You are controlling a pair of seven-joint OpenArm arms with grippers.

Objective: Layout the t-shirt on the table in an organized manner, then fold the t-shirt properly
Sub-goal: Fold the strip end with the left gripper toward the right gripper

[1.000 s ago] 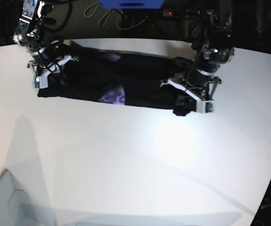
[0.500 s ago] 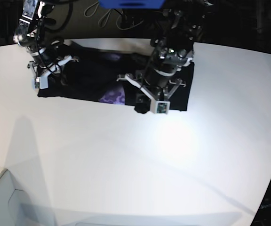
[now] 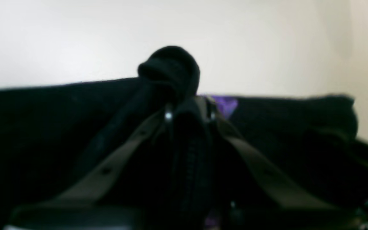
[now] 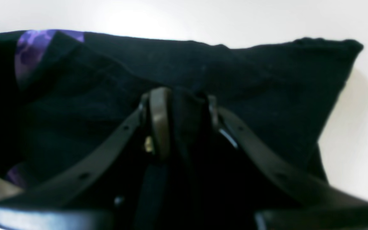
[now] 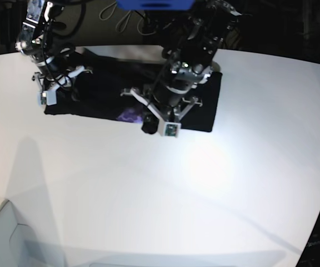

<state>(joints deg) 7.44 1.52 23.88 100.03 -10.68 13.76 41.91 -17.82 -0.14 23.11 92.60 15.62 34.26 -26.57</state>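
The t-shirt (image 5: 201,100) lies as a long dark band across the far part of the white desk (image 5: 165,194), its long axis running side to side in the base view. The purple print (image 5: 130,115) shows at its near edge, roughly mid-length.

The left pincer (image 5: 149,123) hangs over the middle of that band, its jaws nearly closed on a bunched knot of black cloth — the left wrist view shows the wad poking out past the fingertips (image 3: 168,115), with the purple patch just beyond. So the end it carries is doubled over toward the centre, and the rest of the shirt spreads away from it on both sides.

The right pincer (image 5: 50,93) sits at the opposite end of the band, by the corner on the base view's left. Its jaws are narrowed on a fold of the fabric, as the right wrist view shows, with the shirt's edge (image 4: 331,43) running out ahead of it onto bare desk.

The turning point is the gap along the long axis — the left pincer is partway toward the right one, which acts as the anchor. My judgement is that the coming move carries the held end further along that axis toward the anchored end, so the left arm is the working one.
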